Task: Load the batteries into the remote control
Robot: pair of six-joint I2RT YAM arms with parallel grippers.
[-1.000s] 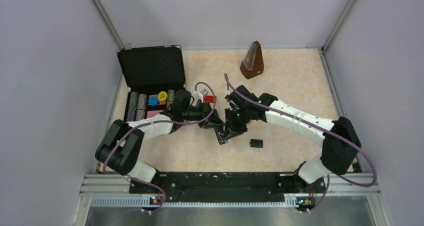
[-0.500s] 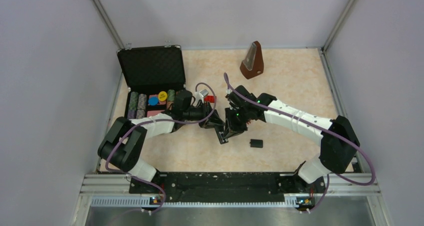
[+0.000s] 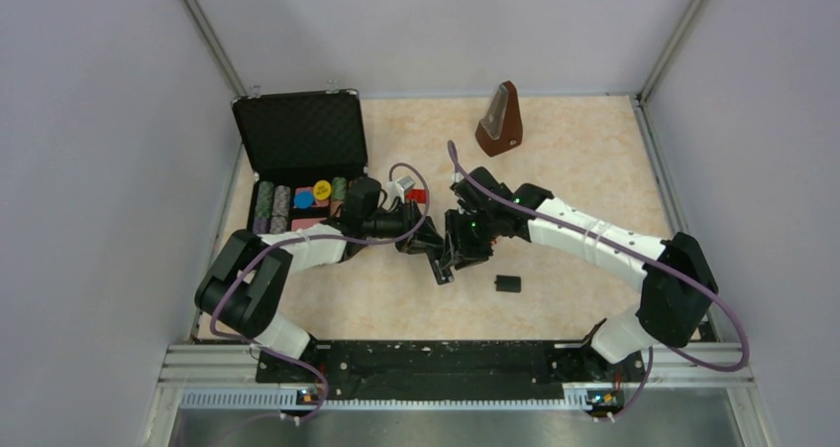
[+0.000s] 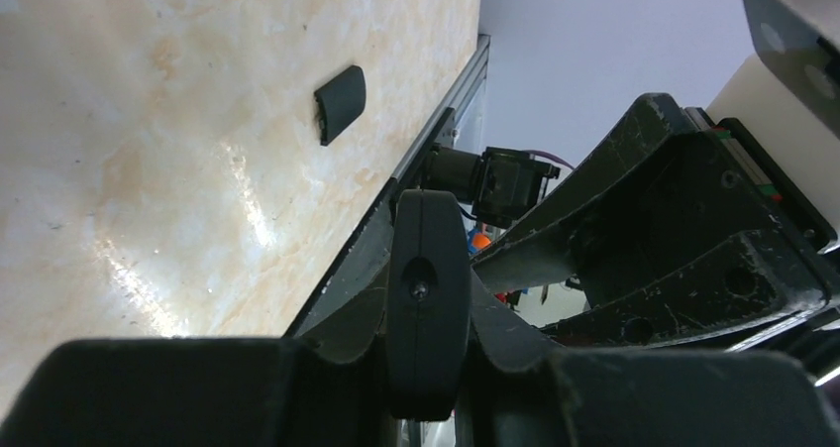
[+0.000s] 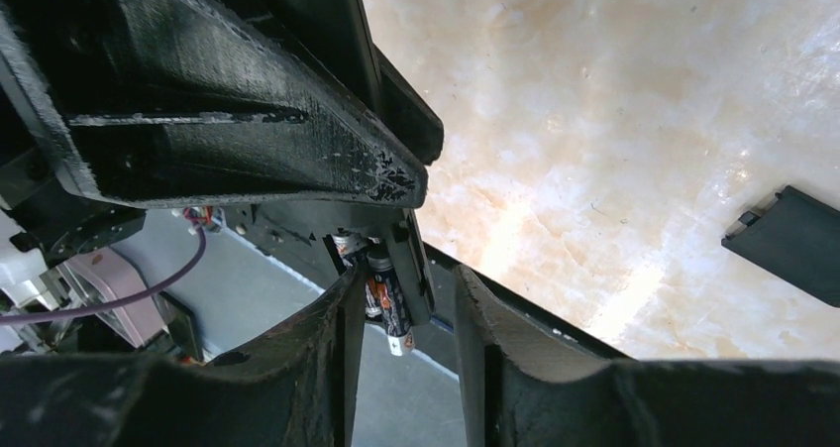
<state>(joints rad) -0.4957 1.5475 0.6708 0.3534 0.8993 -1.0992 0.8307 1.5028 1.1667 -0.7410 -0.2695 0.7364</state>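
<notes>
at the upper left of the top view an open black case [image 3: 297, 135] holds stacked chips; just right of it, near the middle, the left gripper [image 3: 421, 247] is clenched on the remote control [image 3: 439, 267], lifted off the table [image 3: 575, 169]; the left wrist view shows that slim bar end-on, pinched across its thin edges; in the right wrist view the batteries [image 5: 381, 293] show low and left of centre, apparently lying in the remote's open bay, though whether both are fully seated is too small to tell; the right gripper [image 3: 458, 252] sits just right of the remote, its jaws parted and nothing visibly pinched between them; further right and lower lies the small black cover [image 3: 507, 283], flat on the table and apart from both arms; a brown metronome [image 3: 498, 120] stands well away at the upper middle; the remote looks light, stiff and smooth, likely to twist if pressed off-centre, so the hold across its long sides near mid-length seems sound; the batteries are tiny, hard and prone to roll, best pinched across the barrel.
</notes>
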